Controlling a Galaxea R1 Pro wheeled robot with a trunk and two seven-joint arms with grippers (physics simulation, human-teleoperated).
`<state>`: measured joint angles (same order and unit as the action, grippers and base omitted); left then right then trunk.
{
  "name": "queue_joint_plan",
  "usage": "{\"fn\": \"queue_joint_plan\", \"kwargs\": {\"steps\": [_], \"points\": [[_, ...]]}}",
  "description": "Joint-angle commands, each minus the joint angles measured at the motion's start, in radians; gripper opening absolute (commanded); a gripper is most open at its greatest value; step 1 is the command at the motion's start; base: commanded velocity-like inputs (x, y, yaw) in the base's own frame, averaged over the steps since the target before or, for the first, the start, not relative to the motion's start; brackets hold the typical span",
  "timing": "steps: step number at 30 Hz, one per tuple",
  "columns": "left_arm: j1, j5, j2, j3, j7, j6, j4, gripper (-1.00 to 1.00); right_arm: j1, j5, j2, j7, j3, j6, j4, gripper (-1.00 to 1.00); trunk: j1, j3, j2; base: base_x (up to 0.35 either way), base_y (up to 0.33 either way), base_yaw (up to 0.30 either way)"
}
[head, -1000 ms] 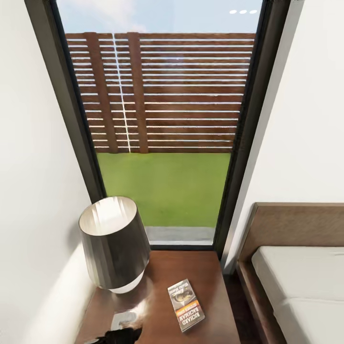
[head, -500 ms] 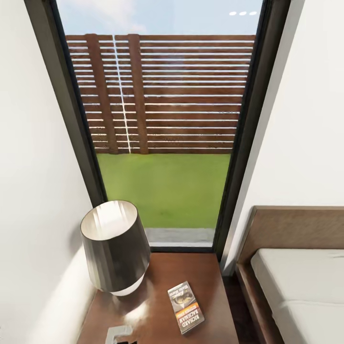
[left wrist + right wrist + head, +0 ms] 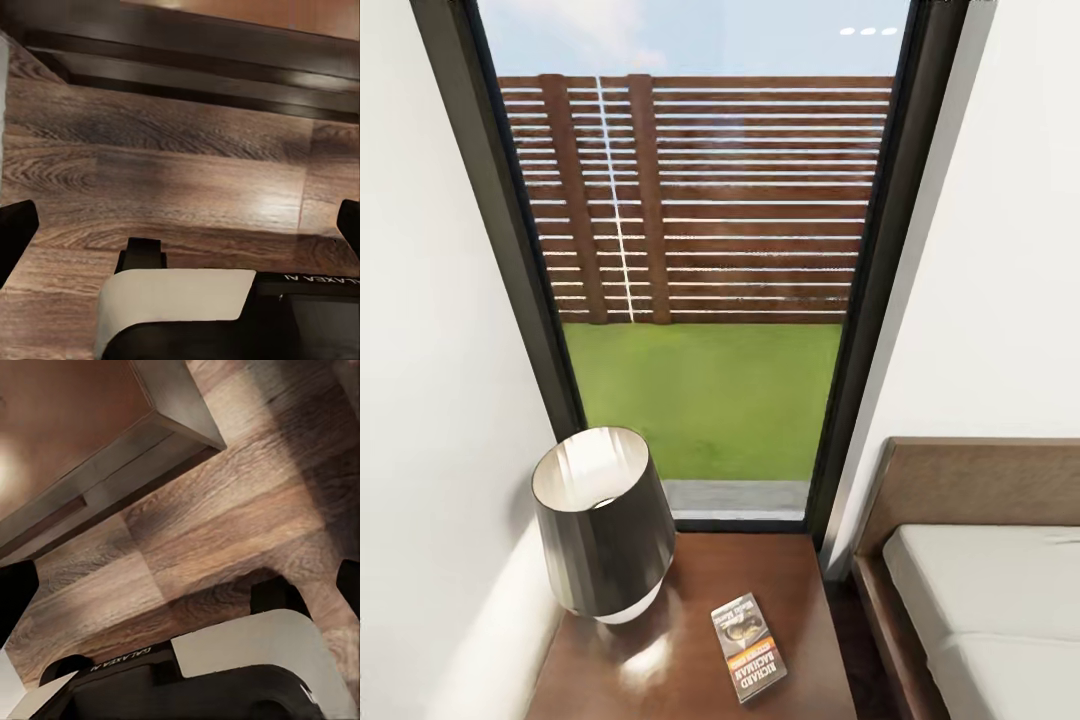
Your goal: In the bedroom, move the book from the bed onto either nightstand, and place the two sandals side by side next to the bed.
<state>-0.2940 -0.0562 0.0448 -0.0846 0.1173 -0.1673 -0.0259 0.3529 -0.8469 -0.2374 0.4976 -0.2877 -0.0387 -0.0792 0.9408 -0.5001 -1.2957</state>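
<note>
A tall dark-framed window shows grass and a slatted fence. Right of the nightstand is the bed, with dark wood frame and pale smooth mattress. On the nightstand's glossy brown top stands a dark tapered lamp, and near it the book lies flat. It looks thin, light and bendy, best pinched along an edge. Both the left gripper and right gripper hang spread wide and empty over plank floor.

left gripper: spread wide, black fingertips at far left and right frame edges, nothing between | right gripper: likewise parted, tips at both side edges, empty | pointed down over robot base
</note>
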Motion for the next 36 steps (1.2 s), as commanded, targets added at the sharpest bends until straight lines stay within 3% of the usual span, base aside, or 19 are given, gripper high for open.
{"fn": "queue_joint_plan", "kwargs": {"steps": [1,8,36], "points": [[0.008,-0.006,0.001,-0.008,0.005,-0.004,0.003,1.00,0.001,-0.011,0.000,-0.006,-0.006,-0.004,-0.003,1.00,-0.004,0.002,0.007,0.000,0.000,0.000],[0.045,-0.006,0.006,-0.009,-0.005,-0.013,0.006,1.00,0.001,-0.012,0.001,-0.052,-0.005,-0.004,-0.002,1.00,-0.012,0.009,0.021,0.000,0.000,0.000],[0.048,-0.002,0.003,-0.006,-0.004,-0.013,0.006,1.00,0.001,-0.012,0.003,-0.054,-0.007,-0.006,-0.002,1.00,-0.012,0.009,0.021,0.000,0.000,0.000]]}}
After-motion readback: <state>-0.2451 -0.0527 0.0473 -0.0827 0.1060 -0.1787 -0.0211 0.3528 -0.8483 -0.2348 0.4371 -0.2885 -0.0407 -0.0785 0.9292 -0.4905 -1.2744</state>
